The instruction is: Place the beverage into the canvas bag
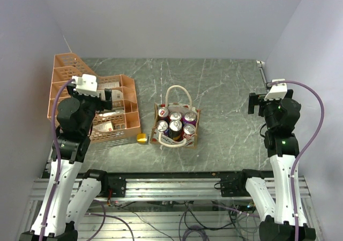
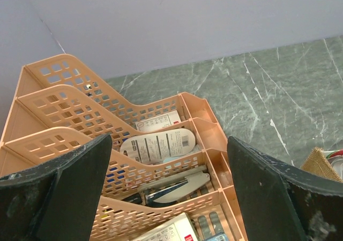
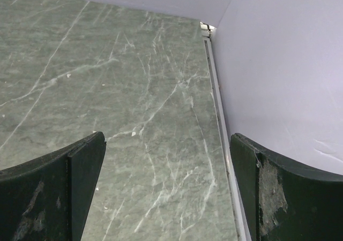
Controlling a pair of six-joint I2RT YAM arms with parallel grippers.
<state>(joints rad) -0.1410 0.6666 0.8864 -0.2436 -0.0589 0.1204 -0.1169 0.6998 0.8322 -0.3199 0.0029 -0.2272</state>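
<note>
The tan canvas bag [image 1: 176, 125] with white loop handles stands mid-table and holds several beverage cans [image 1: 176, 125] upright, tops showing. Only its corner [image 2: 322, 164] shows in the left wrist view. My left gripper [image 1: 109, 98] hangs open and empty above the orange rack, well left of the bag; its dark fingers [image 2: 80, 182] frame the rack's compartments. My right gripper [image 1: 252, 102] is open and empty over bare table near the right wall, far right of the bag; its fingers [image 3: 80, 171] frame only marble.
The orange mesh tray rack [image 1: 91, 99] with packets and tools fills the left side, also in the left wrist view [image 2: 161, 160]. A small yellow object [image 1: 141, 138] lies between rack and bag. A white rail [image 3: 220, 107] runs along the right wall.
</note>
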